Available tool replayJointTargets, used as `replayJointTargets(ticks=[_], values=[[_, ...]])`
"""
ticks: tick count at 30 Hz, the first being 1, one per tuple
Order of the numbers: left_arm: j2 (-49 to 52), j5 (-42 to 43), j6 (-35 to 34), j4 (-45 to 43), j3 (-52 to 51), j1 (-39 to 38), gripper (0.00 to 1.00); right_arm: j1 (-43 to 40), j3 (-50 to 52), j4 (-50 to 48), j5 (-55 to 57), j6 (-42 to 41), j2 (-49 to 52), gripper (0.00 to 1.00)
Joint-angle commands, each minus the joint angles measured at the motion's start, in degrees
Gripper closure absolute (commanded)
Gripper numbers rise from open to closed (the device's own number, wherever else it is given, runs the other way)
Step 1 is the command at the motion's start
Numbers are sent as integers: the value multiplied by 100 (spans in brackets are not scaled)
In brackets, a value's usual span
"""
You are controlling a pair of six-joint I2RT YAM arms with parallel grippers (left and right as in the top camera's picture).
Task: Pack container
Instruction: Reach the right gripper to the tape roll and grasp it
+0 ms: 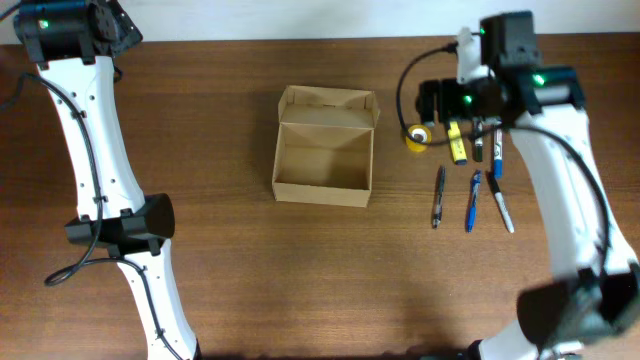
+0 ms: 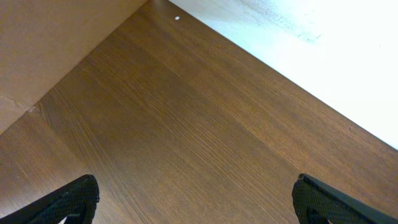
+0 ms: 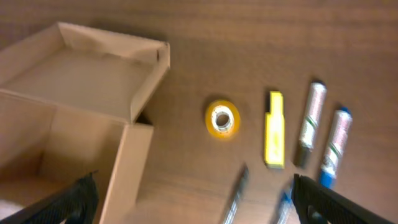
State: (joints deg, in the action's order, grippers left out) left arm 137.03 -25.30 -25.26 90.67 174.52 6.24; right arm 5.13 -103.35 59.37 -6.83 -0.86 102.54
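Container [image 1: 323, 165] sat open, empty on counter [image 1: 230, 270]. Tape roll [image 1: 417, 137], highlighter [image 1: 457, 143], pens [image 1: 471, 203] lay right, unpacked. Left pincer [image 2: 196, 199], right pincer [image 3: 193, 199] spread, holding nothing. Packing not begun.

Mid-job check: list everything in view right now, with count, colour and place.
box: one, tan cardboard, table centre, lid open, looks empty
tape roll: one, yellow, right of box
highlighter: one, yellow, right of tape roll
markers: two, one dark-capped, one blue, right of highlighter
pens: three, grey, blue, white, in a row nearer the robot than the markers
table: one, dark brown wood
left fingers: open, over bare table at far left
right fingers: open, above tape roll and markers
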Motion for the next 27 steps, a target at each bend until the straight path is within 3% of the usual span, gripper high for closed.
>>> replayJointTargets(ticks=[1, 7, 12, 27], values=[[-195, 0, 50, 7, -26, 15, 0, -24, -186, -144, -212, -118, 522, 1], [-195, 0, 52, 7, -28, 15, 0, -22, -186, -109, -4, -568, 1377, 6], [-195, 0, 52, 7, -26, 15, 0, -26, -186, -164, 70, -671, 1860, 25], [-195, -2, 52, 7, -26, 15, 0, -72, -184, -723, 1329, -844, 2280, 24]])
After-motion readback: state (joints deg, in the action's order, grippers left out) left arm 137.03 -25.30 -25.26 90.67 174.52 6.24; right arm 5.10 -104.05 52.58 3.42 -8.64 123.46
